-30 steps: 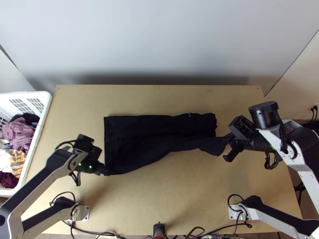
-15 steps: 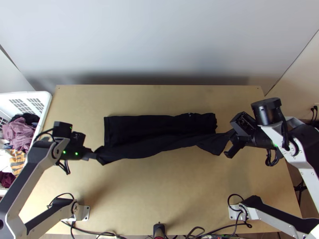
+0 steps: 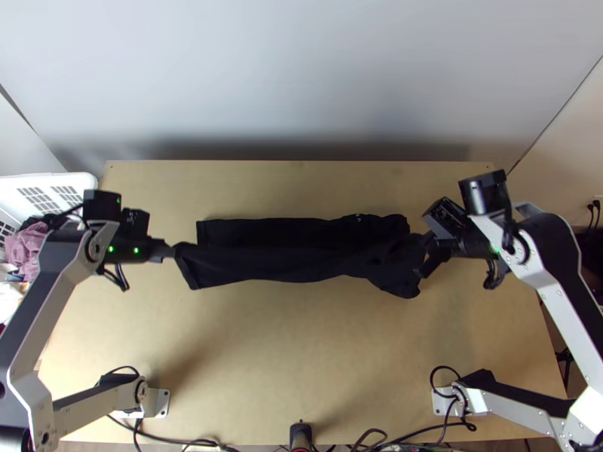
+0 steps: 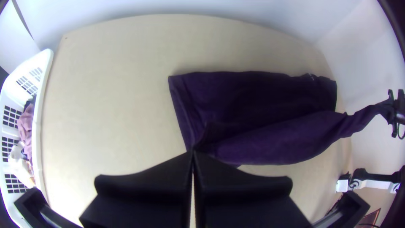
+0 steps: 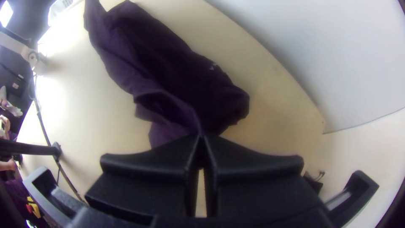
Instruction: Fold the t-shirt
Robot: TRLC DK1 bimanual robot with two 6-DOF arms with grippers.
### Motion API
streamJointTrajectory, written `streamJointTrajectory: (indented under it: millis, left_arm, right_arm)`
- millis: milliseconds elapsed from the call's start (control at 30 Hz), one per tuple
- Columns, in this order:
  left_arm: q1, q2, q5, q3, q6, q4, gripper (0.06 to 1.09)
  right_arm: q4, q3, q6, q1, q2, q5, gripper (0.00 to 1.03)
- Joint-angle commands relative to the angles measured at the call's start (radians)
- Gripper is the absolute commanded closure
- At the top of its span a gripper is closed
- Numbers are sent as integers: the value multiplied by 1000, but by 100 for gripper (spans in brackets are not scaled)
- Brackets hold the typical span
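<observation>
Taking the middle of the surface (image 3: 301, 354) as the clock's centre and twelve as its far edge, the dark t-shirt (image 3: 286, 260) lies in a long band running from nine to three, a little toward twelve. Its far part is flat on the surface, with a straight far edge and a small light mark (image 3: 358, 217) near that edge, toward one. Over this, the near part is drawn out lengthwise between the two arms, creased along its run, with a loose bulge of cloth at its four o'clock end.

The left tool (image 3: 167, 250) is at the shirt's nine o'clock end, closed on a corner of the near part; in the left wrist view its fingers (image 4: 168, 169) meet right at the cloth. The right tool (image 3: 423, 255) is at the three o'clock end, pinching gathered cloth between fingertips that come together in the right wrist view.

A white basket (image 3: 56, 181) stands beside the surface between nine and ten, holding mauve cloth (image 3: 26, 248) and white cloth (image 4: 19, 164). The arms' bases sit at about eight (image 3: 154, 403) and four (image 3: 448, 399), and black cables (image 3: 173, 439) run along the six o'clock edge.
</observation>
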Motion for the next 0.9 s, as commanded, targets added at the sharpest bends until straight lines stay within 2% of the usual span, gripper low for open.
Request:
streamJointTrajectory:
  millis: [0,200,433,867]
  left_arm:
    - [7,102,4,138,-15,13,105]
    - [9,230,3,234,-29,45,105]
    - [15,389,-5,349,-31,53,105]
    - [10,538,-7,396,-27,100,105]
  right_arm:
    - [66,-11,-55,-60,81,1,100]
    - [140,14,-93,-124,182,-1,100]
    - [169,101,-108,-145,349,1,100]
    - [238,193,-114,-193,575,2,100]
